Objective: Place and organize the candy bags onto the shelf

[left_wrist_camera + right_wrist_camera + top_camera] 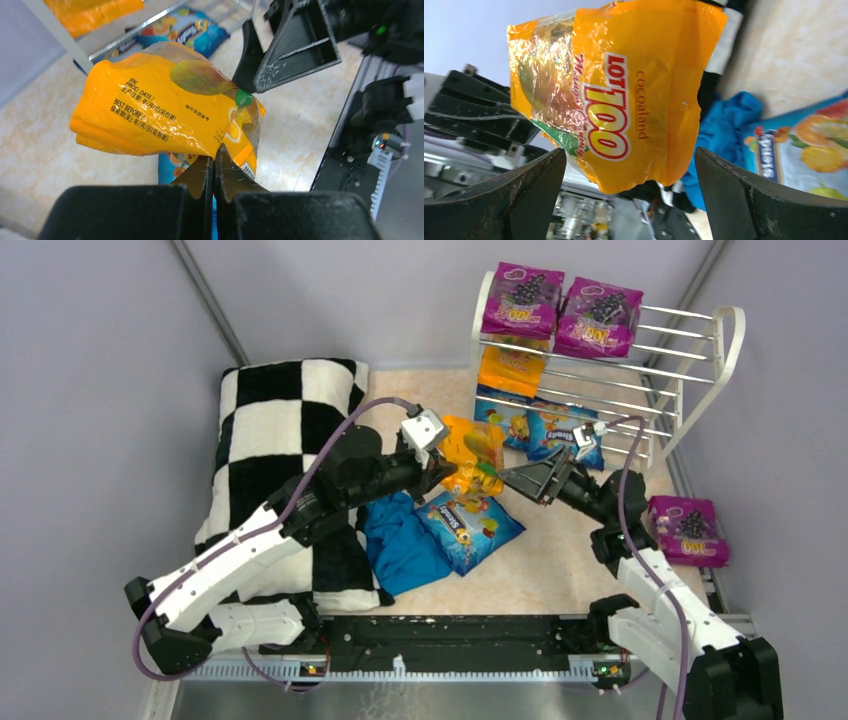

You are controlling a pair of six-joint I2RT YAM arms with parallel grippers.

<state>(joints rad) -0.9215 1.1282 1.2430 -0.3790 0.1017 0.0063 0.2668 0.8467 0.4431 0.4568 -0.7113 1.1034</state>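
My left gripper (441, 466) is shut on the corner of an orange candy bag (471, 454) and holds it above the floor; the pinch shows in the left wrist view (215, 161) on the bag (150, 110). My right gripper (508, 477) is open and faces that bag. In the right wrist view the bag's (624, 85) lower end hangs between the spread fingers (529, 190) without touching them. The white shelf (690, 350) holds two purple bags (522, 298) on top, an orange bag (512, 368) on the middle tier and blue bags (560, 432) at the bottom.
A blue candy bag (468, 526) lies on the floor beside a teal cloth (405, 542). A purple bag (688, 530) lies at the right wall. A checkered pillow (275, 455) fills the left side. Grey walls close in the area.
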